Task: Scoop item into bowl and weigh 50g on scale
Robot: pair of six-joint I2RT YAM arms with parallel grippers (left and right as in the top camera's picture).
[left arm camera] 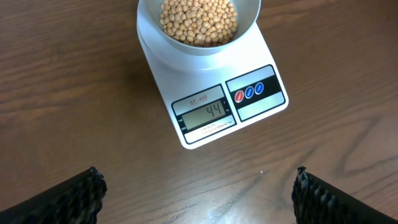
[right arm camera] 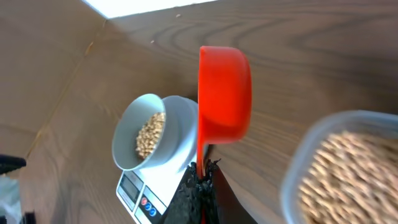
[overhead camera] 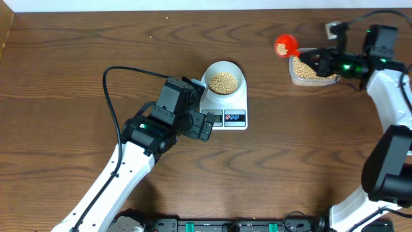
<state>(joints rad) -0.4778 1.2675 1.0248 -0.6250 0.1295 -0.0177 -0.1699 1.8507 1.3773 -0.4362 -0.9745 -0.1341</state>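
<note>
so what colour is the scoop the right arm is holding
Bright red all over; the scoop shows best in the right wrist view.

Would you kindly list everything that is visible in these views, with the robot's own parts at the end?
table: one, brown wood, under everything.
scale: one, white, mid-table; its display reads 44.
bowl: one, white, on the scale.
beans: many, tan-yellow, in the bowl; more lie in the tub.
tub: one, clear plastic, at the table's right side.
scoop: one, red, held in the air beside the tub.
cables: at least two, black, looping by both arms.
left gripper: one, black, open, at the left side of the scale.
right gripper: one, black, shut on the scoop's handle.
</note>
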